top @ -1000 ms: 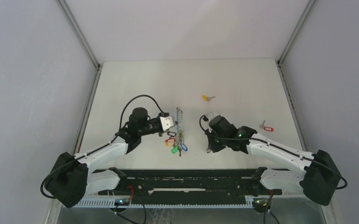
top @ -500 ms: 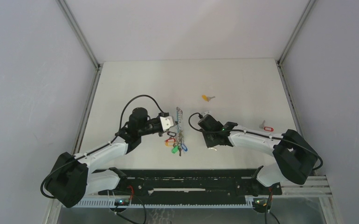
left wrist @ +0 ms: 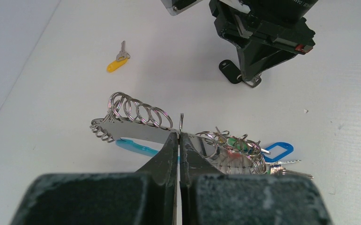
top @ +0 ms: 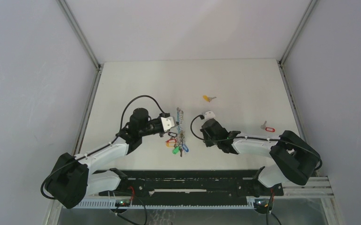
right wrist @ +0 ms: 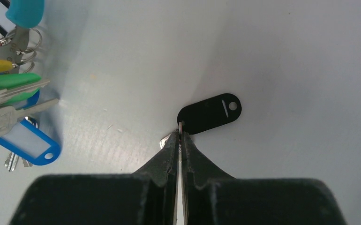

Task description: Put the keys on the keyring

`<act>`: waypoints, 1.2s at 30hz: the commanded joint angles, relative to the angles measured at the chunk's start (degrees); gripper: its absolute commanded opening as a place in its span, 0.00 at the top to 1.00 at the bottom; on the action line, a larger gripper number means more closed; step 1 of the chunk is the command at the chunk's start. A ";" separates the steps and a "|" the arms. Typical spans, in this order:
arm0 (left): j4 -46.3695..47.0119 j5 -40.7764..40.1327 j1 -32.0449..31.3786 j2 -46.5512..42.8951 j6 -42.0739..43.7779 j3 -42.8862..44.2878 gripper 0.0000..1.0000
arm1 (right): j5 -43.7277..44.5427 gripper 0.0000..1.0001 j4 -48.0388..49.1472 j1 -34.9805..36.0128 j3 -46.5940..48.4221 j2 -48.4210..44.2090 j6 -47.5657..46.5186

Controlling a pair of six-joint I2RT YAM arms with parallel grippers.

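Observation:
The keyring [top: 180, 137] lies mid-table, a bunch with a metal strip of coiled rings [left wrist: 136, 112], a light-blue band [left wrist: 134, 146] and coloured tags [right wrist: 26, 143]. My left gripper [left wrist: 179, 136] is shut on one thin upright ring of it, also seen from above [top: 176, 125]. My right gripper [right wrist: 180, 133] points down at the table just right of the bunch [top: 208, 139]. It is shut on the small ring of a key with a black tag [right wrist: 210, 113], whose tag lies flat [left wrist: 229, 77]. A yellow-tagged key [top: 209, 98] lies farther back, and a red-tagged key [top: 267, 127] lies at the right.
Grey walls with metal corner posts [top: 80, 35] close in the white table [top: 244, 79] on three sides. A black rail [top: 188, 180] runs along the near edge between the arm bases.
The right arm has swung in from the right, its wrist turning and moving left toward the keyring. The left arm and the keyring have not moved.

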 commanded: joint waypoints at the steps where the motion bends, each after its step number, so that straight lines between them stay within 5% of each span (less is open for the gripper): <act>1: 5.21 -0.08 -0.27 -1.27 -0.87 -0.93 1.00 | 1.20 1.00 8.80 0.46 -2.77 -1.43 -2.17; 12: 6.89 -1.29 -0.27 -2.18 -1.42 -1.85 1.00 | 0.15 0.98 -2.57 0.53 0.27 -3.61 0.03; 19: 7.39 -2.15 -0.27 -2.29 -1.78 -2.01 1.00 | -1.49 0.69 -14.94 -0.83 7.90 -5.65 1.60; 23: 7.48 -2.34 -0.27 -2.26 -1.87 -2.06 1.00 | -3.17 0.61 -22.45 -2.46 13.68 -3.26 2.63; 36: 7.48 -2.10 -0.27 -2.11 -1.88 -2.03 1.00 | -11.30 0.72 -37.53 -5.44 26.33 8.45 1.65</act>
